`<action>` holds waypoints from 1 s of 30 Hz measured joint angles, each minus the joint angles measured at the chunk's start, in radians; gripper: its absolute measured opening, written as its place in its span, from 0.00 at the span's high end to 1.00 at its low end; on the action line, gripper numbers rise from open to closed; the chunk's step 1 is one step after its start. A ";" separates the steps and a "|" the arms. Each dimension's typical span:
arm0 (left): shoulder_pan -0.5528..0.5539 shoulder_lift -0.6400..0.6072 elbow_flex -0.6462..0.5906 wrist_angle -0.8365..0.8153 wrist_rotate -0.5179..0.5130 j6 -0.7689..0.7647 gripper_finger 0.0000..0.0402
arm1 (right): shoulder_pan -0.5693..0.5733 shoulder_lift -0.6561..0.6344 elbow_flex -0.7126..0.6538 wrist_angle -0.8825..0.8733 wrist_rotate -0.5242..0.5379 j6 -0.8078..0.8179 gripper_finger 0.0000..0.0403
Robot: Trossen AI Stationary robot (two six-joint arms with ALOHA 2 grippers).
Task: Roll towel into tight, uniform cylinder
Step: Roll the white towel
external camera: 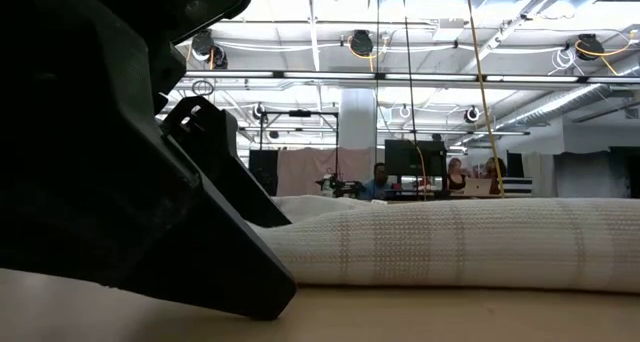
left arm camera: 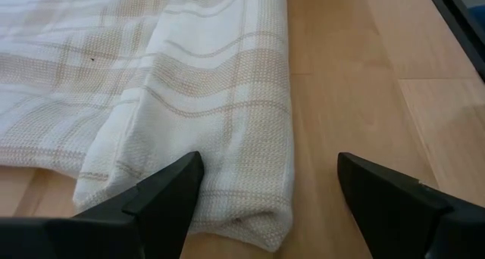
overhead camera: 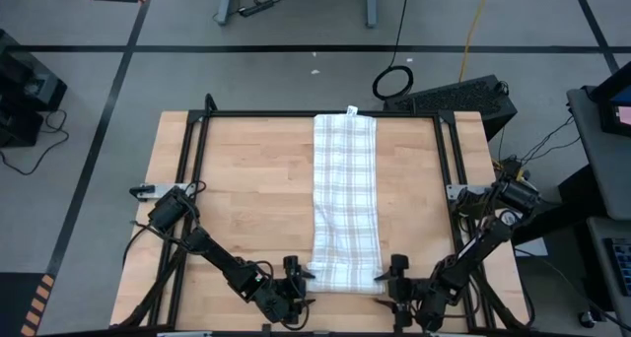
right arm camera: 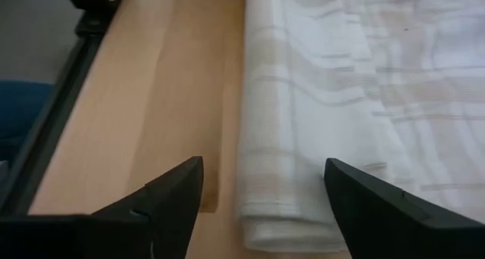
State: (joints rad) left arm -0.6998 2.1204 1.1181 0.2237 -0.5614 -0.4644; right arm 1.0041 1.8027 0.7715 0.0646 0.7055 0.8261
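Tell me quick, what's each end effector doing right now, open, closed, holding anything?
Left end effector: open, straddling the towel's near corner, holding nothing.
Right end effector: open, at the towel's other near corner, holding nothing.

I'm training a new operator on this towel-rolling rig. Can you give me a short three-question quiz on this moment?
1. True or false: the towel is already rolled into a cylinder.
2. Which end of the towel are the left gripper and the right gripper at? A) the end with the tag B) the end nearest the arms C) the middle
3. Fill in: each gripper's jaws are ____ at a towel corner.

Key
1. False: it lies as a long folded strip on the table.
2. B: one gripper at each near corner; the tag is at the far end.
3. Open: both wrist views show the jaws spread, gripping nothing.
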 joint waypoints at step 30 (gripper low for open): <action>0.005 -0.055 0.000 0.004 -0.051 0.126 0.21 | -0.055 0.027 0.001 -0.030 -0.073 0.010 0.76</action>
State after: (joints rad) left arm -0.6949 2.0659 1.1179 0.2279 -0.6124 -0.3388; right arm 0.9490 1.8294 0.7723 0.0345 0.6325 0.8364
